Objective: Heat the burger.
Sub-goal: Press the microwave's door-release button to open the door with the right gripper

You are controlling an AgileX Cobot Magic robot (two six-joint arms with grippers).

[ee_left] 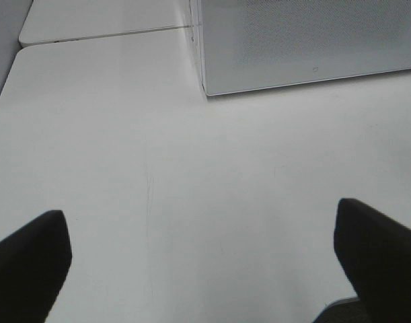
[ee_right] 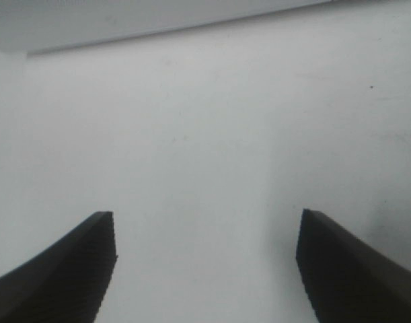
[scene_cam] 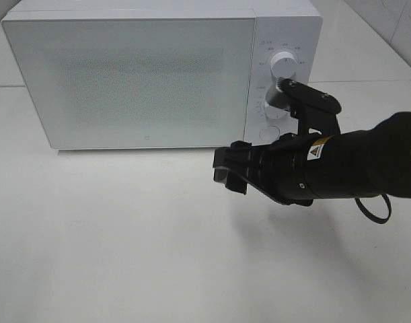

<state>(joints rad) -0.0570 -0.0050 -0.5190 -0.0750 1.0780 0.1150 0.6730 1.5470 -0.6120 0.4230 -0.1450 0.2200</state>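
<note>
Both the left pincer [ee_left: 202,269] and the right pincer [scene_cam: 227,171] hang spread and empty over the worktop [scene_cam: 124,256], while the burger shows in no view, perhaps inside the shut microwave [scene_cam: 131,81]; soft, light and stacked, it likely wants a gentle hold across the bun's sides.
</note>
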